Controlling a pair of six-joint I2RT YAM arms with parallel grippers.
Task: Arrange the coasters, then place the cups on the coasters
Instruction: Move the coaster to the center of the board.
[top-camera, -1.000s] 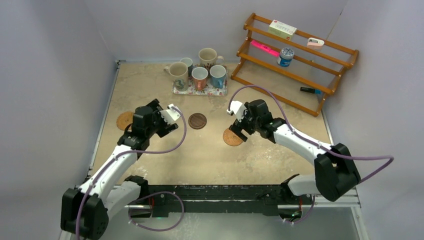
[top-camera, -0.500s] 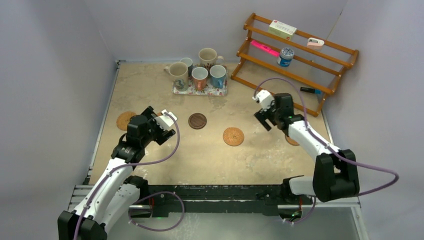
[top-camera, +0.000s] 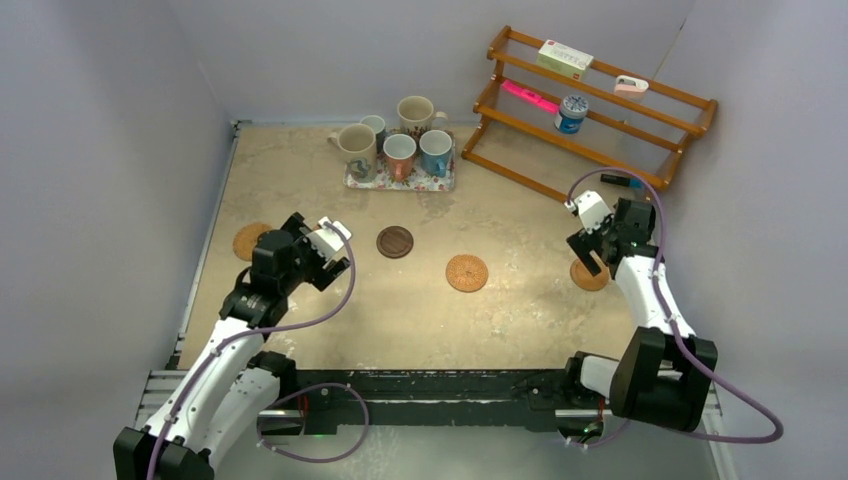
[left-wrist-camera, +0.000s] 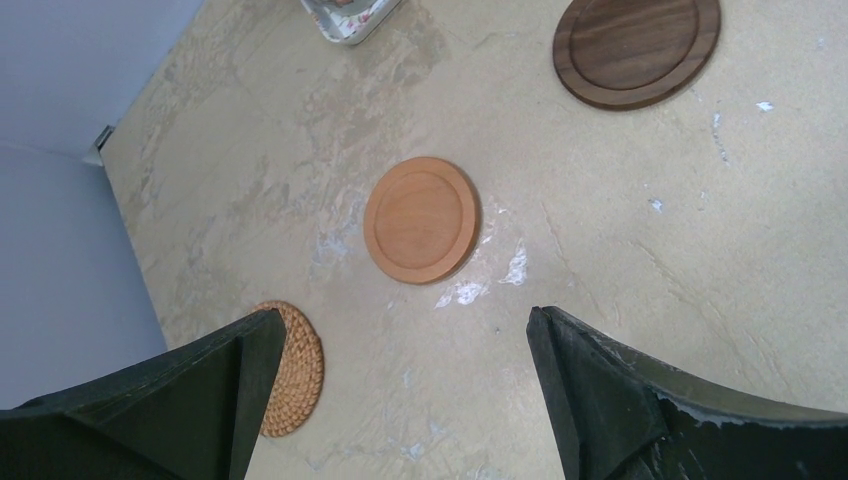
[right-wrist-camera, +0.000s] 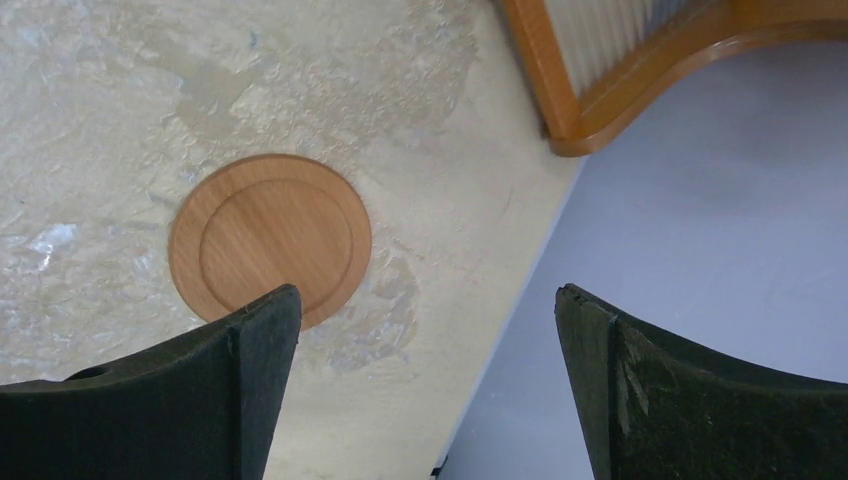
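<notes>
Standing on the tray (top-camera: 400, 186): all five cups (top-camera: 399, 155), packed close together, none on a coaster.
Top view, dark brown coaster (top-camera: 395, 241): flat on the surface (top-camera: 420, 320), just nearer the arms than the tray's front rim, bare.
Top view, middle woven coaster (top-camera: 467, 272): nearer the arms again, off the tray's right front corner, apart from the dark one.
Top view, left woven coaster (top-camera: 248, 240): off the tray's left front corner, close to the surface's left edge, beside the left arm's wrist.
Top view, right smooth coaster (top-camera: 590, 277): well right of the tray, by the near end of the rack (top-camera: 520, 178), partly covered by the right jaws.
Top view, left jaws: above the surface on the tray's near side, between the left woven coaster and the dark brown one.
Left wrist view, left smooth coaster (left-wrist-camera: 421, 219): flat and untouched, between the tray's corner at the top edge and the jaws. The dark brown coaster is at upper right and the left woven coaster is half behind one finger.
Left wrist view, left jaws: spread wide, released, nothing between them.
Right wrist view, right smooth coaster: flat, its near edge hidden behind one finger. The tray is out of frame and the rack's foot is at the top.
Right wrist view, right jaws: spread wide, released, gripping nothing, the gap between them over the surface's right edge.
</notes>
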